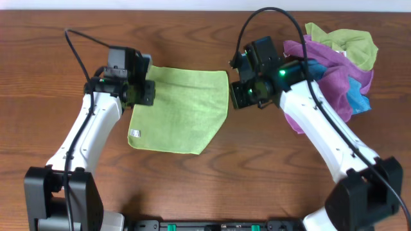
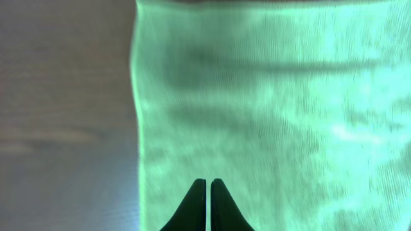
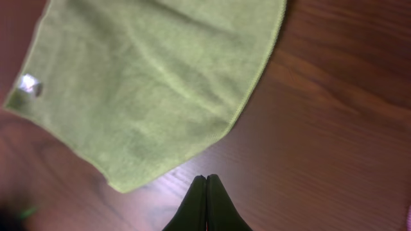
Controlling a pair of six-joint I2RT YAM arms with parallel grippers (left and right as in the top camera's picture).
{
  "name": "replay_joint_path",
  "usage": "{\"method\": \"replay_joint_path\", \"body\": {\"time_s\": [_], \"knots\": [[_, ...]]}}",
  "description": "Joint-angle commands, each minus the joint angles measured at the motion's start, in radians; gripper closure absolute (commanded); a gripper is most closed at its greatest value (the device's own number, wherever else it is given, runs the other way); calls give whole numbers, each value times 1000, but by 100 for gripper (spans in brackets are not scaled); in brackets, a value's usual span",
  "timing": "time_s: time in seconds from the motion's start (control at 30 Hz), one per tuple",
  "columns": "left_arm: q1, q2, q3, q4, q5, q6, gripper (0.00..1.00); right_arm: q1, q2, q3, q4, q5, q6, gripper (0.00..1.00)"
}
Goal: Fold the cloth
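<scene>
Clearly, the left gripper is fully closed: its two dark fingers are pressed together, and I see nothing between them. It hangs over the cloth, just inside the cloth's left edge. Whether the tips touch the fabric, I cannot tell.

The right gripper is closed in the same way, fingers together and empty. It is not over the cloth. It hangs above the bare wood of the table, just beside the cloth's right edge.

Between the two grippers the cloth lies spread out and nearly flat on the table, in one layer, with only soft wrinkles. Its shape is roughly square, and in the overhead view it is turned a little. The small white tag sits at the cloth's left edge, near the corner closest to the arm bases.

To the right of the cloth, beyond the right gripper, there is a crumpled heap of other towels: purple towels, a blue towel on the heap's right side, and a second green towel on the far side.
</scene>
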Motion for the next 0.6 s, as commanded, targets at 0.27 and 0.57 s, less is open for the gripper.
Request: {"method": "replay_joint_path", "body": {"time_s": [0.27, 0.57], "knots": [[1, 14, -190, 114, 109, -169, 94, -51, -34, -426, 354, -417, -54, 53], [0, 15, -249, 148, 185, -176, 94, -45, 50, -435, 497, -367, -18, 34]]}}
